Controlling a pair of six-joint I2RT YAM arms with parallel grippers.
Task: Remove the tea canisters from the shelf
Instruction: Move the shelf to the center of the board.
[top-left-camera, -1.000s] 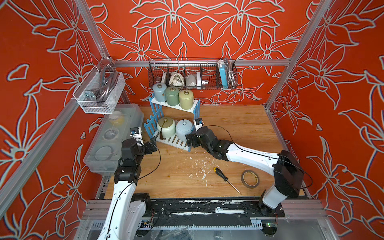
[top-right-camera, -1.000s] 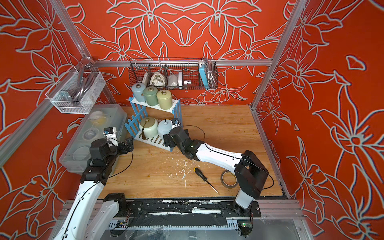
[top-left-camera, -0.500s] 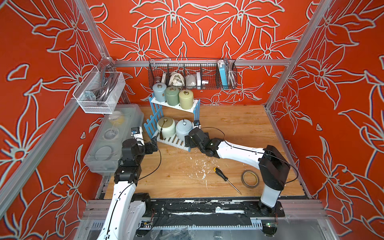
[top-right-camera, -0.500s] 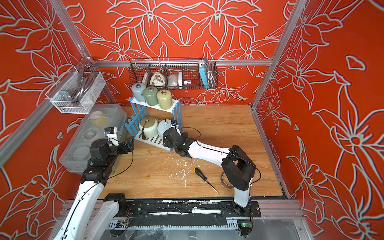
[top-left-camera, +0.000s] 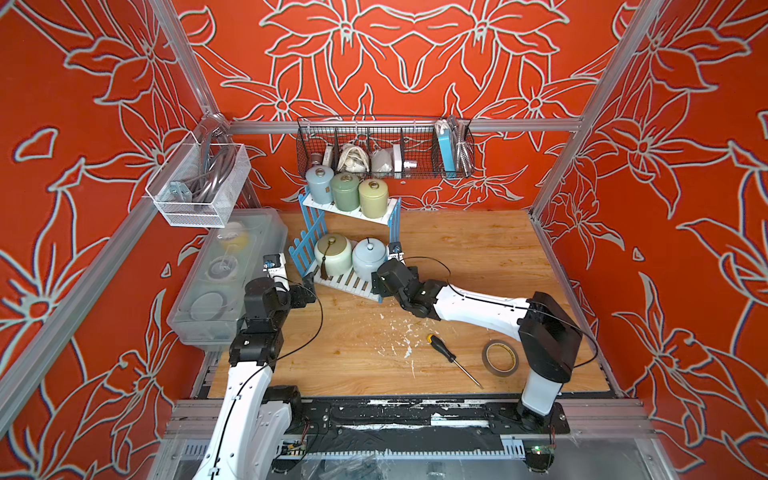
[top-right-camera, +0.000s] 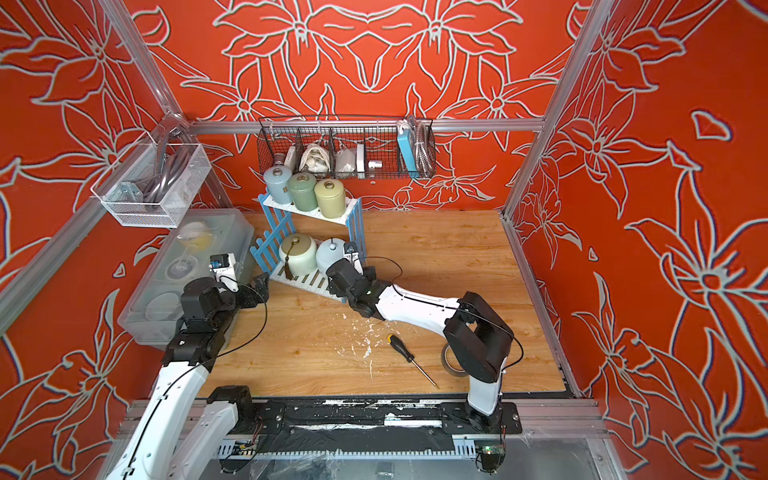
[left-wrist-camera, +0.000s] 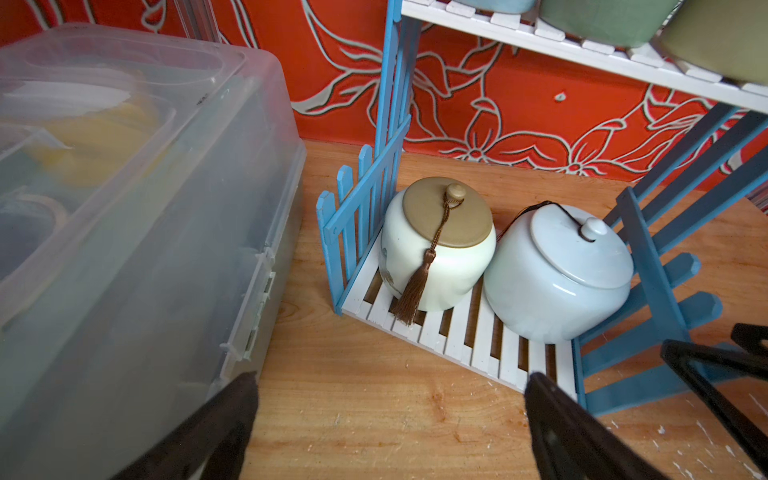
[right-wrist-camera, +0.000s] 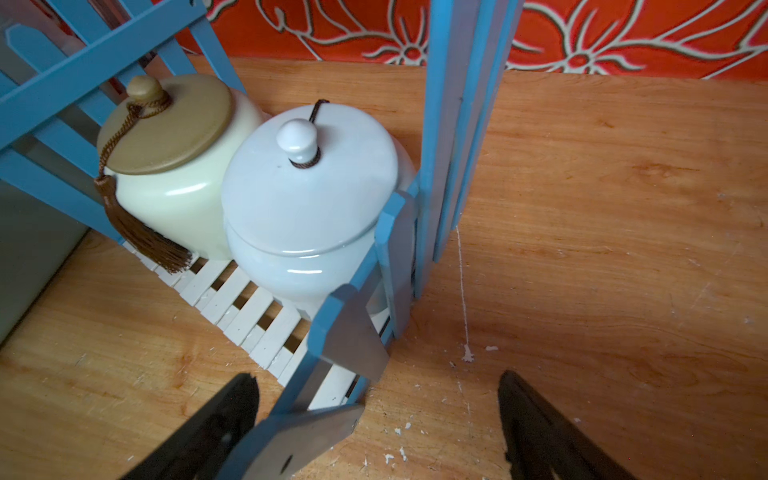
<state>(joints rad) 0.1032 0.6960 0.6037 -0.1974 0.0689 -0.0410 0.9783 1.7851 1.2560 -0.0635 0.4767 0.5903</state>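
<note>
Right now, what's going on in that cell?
Nothing is off the shelf yet: three slim canisters stand on the top tier, the cream canister and pale blue canister below. The right gripper is open, astride the shelf's near fence picket beside the pale blue one. The left gripper is open, facing the cream one, holding nothing.

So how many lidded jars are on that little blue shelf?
5. Top board, in a row: grey-blue jar, sage green jar, yellow-green jar. Bottom board, side by side: cream tasselled jar, pale blue jar. None seems hidden.
</note>
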